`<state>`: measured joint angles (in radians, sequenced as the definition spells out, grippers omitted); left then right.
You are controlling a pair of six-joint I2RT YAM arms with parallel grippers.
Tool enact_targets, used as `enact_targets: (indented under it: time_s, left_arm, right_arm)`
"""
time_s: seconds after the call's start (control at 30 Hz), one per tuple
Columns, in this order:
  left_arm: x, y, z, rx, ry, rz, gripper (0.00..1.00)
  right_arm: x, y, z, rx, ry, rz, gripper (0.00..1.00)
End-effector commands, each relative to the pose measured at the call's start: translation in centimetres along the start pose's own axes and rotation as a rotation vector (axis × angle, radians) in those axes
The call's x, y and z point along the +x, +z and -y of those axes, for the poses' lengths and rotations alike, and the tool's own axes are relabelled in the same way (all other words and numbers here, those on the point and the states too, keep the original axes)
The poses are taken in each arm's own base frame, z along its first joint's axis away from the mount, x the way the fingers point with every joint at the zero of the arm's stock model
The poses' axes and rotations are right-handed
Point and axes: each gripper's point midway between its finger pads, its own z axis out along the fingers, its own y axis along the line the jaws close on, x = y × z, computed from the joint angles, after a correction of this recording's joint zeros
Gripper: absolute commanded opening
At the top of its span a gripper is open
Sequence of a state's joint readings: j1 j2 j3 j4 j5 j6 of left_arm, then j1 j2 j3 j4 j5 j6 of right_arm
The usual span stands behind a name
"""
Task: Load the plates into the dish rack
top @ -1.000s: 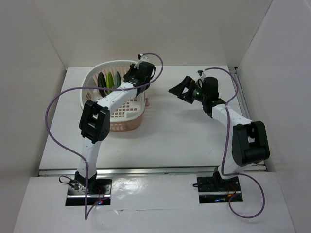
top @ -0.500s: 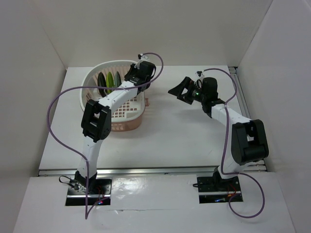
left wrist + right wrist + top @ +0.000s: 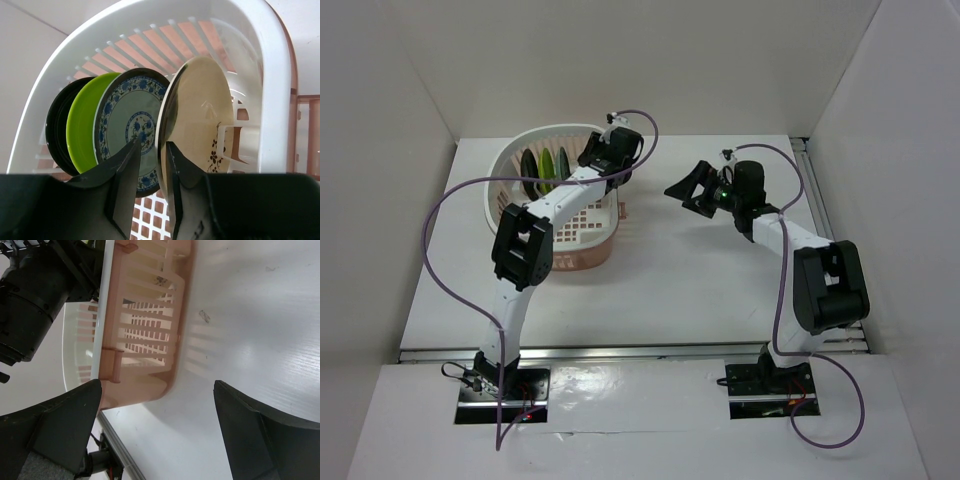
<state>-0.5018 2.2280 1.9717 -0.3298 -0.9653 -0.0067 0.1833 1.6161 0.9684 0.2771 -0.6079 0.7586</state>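
1. Over the last second the left arm's elbow has swung slightly right, and the right fingers [image 3: 65,425] have drifted a little toward the rack [image 3: 272,75].
2. Four plates stand on edge in the rack, side by side: black [image 3: 57,127], green [image 3: 85,125], patterned [image 3: 127,125], cream [image 3: 200,115].
3. The left fingers [image 3: 127,170] straddle the cream plate's rim, narrowly parted, with one finger clear of it.
4. The right fingers are spread wide, holding nothing, above the table [image 3: 680,270] to the right of the rack.
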Motion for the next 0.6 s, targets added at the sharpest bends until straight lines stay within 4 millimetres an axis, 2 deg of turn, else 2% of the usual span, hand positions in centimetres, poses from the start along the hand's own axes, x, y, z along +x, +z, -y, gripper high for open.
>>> enact_targets:
  time_s: [0.0, 0.13, 0.2, 0.23, 0.3, 0.33, 0.37, 0.4, 0.47, 0.5, 0.57]
  left_arm:
    - [-1.9, -0.2, -0.2, -0.004, -0.066, 0.035, 0.45]
    - [-2.5, -0.5, -0.7, -0.004, -0.075, 0.041, 0.49]
    - [-3.9, -1.2, -1.4, 0.015, -0.113, 0.064, 0.49]
    - [-3.7, -1.3, -1.4, 0.016, -0.114, 0.056, 0.49]
    - [-5.2, -2.1, -2.4, 0.027, -0.144, 0.08, 0.51]
    - [-5.1, -2.1, -2.2, 0.04, -0.146, 0.076, 0.51]
    - [-5.6, -2.6, -2.8, 0.039, -0.159, 0.086, 0.53]
    - [-5.9, -3.0, -2.8, 0.066, -0.175, 0.087, 0.55]
    - [-6.7, -4.1, -3.6, 0.102, -0.207, 0.094, 0.58]
    - [-7.5, -4.9, -3.3, 0.165, -0.231, 0.104, 0.64]
    - [-7.7, -6.5, -3.1, 0.26, -0.284, 0.081, 0.72]
  right_arm:
    - [-1.0, 0.4, -1.7, -0.074, -0.047, 0.027, 1.0]
    - [-1.3, 0.4, -2.0, -0.079, -0.052, 0.032, 1.0]
    - [-1.1, 0.6, -1.6, -0.073, -0.046, 0.026, 1.0]
    - [-1.1, 0.6, -1.6, -0.073, -0.046, 0.026, 1.0]
    - [-1.0, 0.8, -1.5, -0.079, -0.047, 0.02, 1.0]
    - [-1.3, 0.8, -1.9, -0.085, -0.053, 0.026, 1.0]
    - [-1.3, 0.8, -1.9, -0.086, -0.053, 0.026, 1.0]
    - [-1.0, 1.0, -0.9, -0.05, -0.031, 0.02, 1.0]
    - [-1.7, 1.1, -0.8, -0.024, -0.05, 0.031, 1.0]
    - [-2.3, 1.2, -0.2, 0.013, -0.092, 0.051, 1.0]
    - [-3.5, 1.0, 0.1, 0.087, -0.131, 0.056, 1.0]
